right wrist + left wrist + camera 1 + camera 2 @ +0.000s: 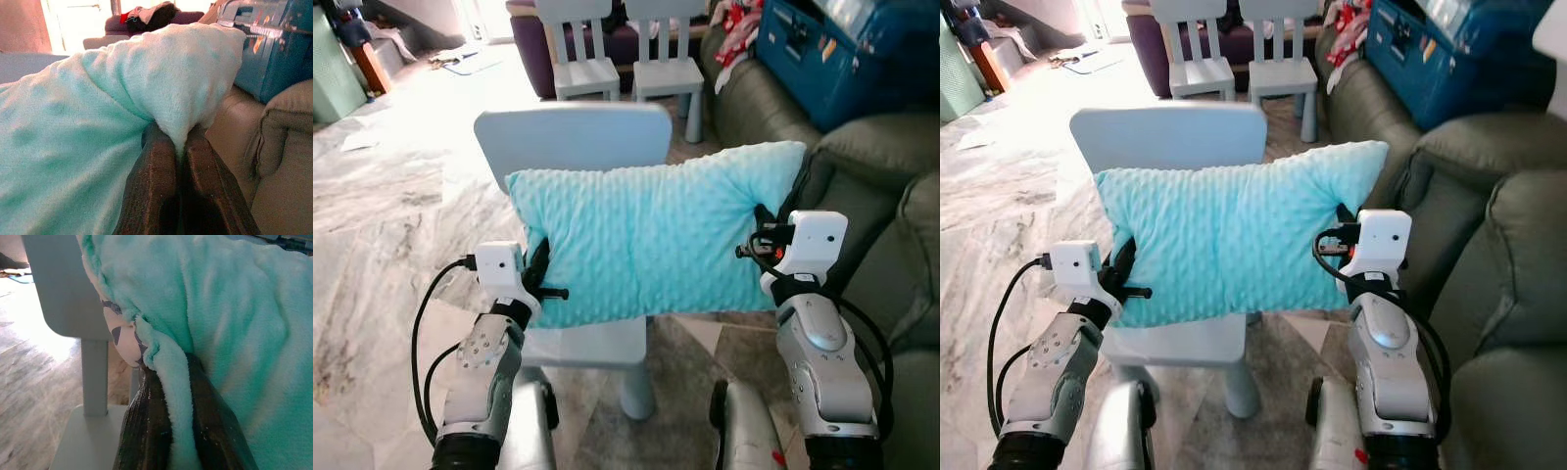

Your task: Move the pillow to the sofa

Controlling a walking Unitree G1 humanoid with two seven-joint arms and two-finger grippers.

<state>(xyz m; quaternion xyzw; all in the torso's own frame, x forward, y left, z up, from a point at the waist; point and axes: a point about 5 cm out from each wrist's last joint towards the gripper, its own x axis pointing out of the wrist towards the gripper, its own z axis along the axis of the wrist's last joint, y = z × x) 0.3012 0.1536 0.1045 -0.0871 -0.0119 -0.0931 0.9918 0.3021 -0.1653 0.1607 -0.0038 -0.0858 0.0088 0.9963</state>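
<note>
left gripper (180, 396): closed on a fold at pillow edge | pillow (234, 323): teal, fluffy, white patterned corner showing | chair (63, 289): pale back and seat just behind pillow | floor (29, 382): marble

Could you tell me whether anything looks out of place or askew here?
Only slightly: the turquoise pillow hangs tilted, its sofa-side corner higher, pinched at both ends by the left gripper and right gripper above the pale blue chair. Nothing looks spilled or damaged.

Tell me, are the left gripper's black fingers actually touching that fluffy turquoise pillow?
Touching. In the left wrist view the two black fingers pinch a fold of the fluffy turquoise pillow between them, with no gap. The left gripper grips its left edge.
</note>
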